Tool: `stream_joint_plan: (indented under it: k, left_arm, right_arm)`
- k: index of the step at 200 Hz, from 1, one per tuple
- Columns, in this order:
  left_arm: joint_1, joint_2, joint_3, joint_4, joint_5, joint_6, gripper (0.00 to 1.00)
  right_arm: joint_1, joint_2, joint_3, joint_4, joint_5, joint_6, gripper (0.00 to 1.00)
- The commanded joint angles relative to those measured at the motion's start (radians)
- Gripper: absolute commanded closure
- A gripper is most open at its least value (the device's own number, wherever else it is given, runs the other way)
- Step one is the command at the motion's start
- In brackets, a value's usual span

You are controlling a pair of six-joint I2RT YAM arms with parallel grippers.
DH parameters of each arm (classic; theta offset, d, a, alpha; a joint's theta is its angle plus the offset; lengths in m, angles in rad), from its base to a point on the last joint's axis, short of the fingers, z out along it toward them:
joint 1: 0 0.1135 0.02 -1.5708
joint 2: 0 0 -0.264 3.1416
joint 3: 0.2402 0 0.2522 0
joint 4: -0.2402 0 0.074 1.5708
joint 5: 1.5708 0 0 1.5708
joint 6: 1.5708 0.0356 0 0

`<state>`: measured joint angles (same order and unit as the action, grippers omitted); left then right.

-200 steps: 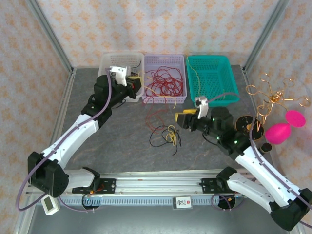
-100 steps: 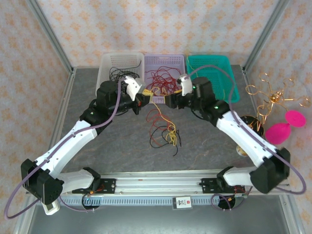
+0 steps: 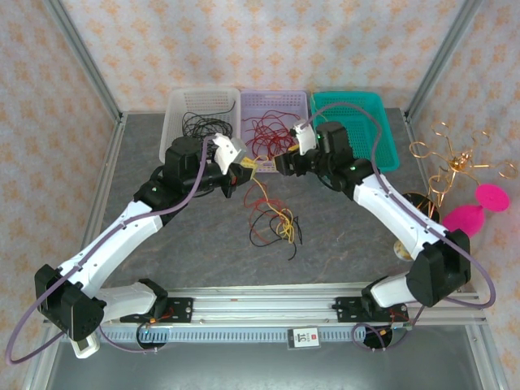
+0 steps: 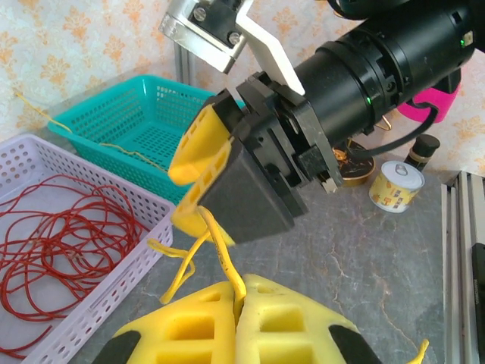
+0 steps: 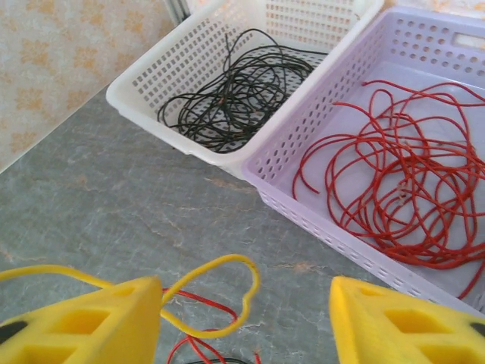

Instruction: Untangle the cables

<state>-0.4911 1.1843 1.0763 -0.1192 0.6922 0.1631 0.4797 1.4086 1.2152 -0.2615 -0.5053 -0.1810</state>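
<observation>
Grey marbled counter [image 3: 203, 244]: left tool [image 4: 236, 299] clamped on thin yellow wire [image 4: 220, 243], right tool [image 5: 246, 315] agape, empty; hard pull may tighten red-yellow-black wire knot [image 3: 275, 225]

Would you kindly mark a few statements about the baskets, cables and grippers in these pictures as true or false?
1. The white basket holds black cables. True.
2. The lavender basket holds yellow cables. False: it holds red cables.
3. The left gripper has its jaws shut on a yellow cable. True.
4. The right gripper has its jaws shut. False: they stand apart.
5. A tangle of cables lies on the table, outside the baskets. True.
</observation>
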Motion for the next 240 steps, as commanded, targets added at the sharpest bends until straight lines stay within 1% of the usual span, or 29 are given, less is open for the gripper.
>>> stream_joint_plan:
  k: [1, 28, 41, 53, 103, 133, 153, 184, 208, 226, 240]
  left_arm:
    - [-0.01, -0.005, 0.029, -0.001, 0.029, 0.023, 1.0]
    - [-0.014, -0.003, 0.036, -0.002, 0.035, 0.021, 1.0]
    - [-0.014, -0.002, 0.042, -0.008, 0.036, 0.024, 1.0]
    - [-0.014, 0.0, 0.045, -0.016, 0.037, 0.024, 1.0]
    - [-0.018, 0.004, 0.054, -0.028, 0.045, 0.028, 1.0]
    - [-0.019, 0.003, 0.057, -0.036, 0.043, 0.03, 1.0]
    - [-0.02, 0.001, 0.057, -0.035, 0.044, 0.032, 1.0]
    - [-0.02, 0.0, 0.06, -0.034, 0.044, 0.032, 1.0]
    - [-0.021, -0.006, 0.057, -0.036, 0.041, 0.032, 1.0]
    - [-0.022, -0.012, 0.055, -0.036, 0.04, 0.033, 1.0]
    - [-0.022, -0.017, 0.053, -0.034, 0.042, 0.03, 1.0]
  right_arm:
    - [-0.002, 0.03, 0.041, 0.002, -0.043, -0.06, 0.45]
    - [-0.002, 0.062, 0.052, -0.016, -0.158, -0.104, 0.45]
    - [-0.002, 0.067, 0.048, -0.015, -0.221, -0.131, 0.44]
    - [-0.003, 0.069, 0.044, -0.002, -0.25, -0.144, 0.42]
    - [-0.002, 0.105, 0.064, 0.001, -0.23, -0.158, 0.37]
    - [-0.003, 0.1, 0.047, 0.026, -0.216, -0.14, 0.37]
    - [-0.002, 0.121, 0.054, 0.021, -0.212, -0.13, 0.44]
    - [-0.002, 0.152, 0.061, 0.018, -0.235, -0.112, 0.58]
    - [-0.003, 0.155, 0.06, 0.025, -0.214, -0.1, 0.69]
    - [-0.003, 0.149, 0.053, 0.036, -0.19, -0.082, 0.74]
    - [-0.004, 0.138, 0.036, 0.059, -0.166, -0.061, 0.81]
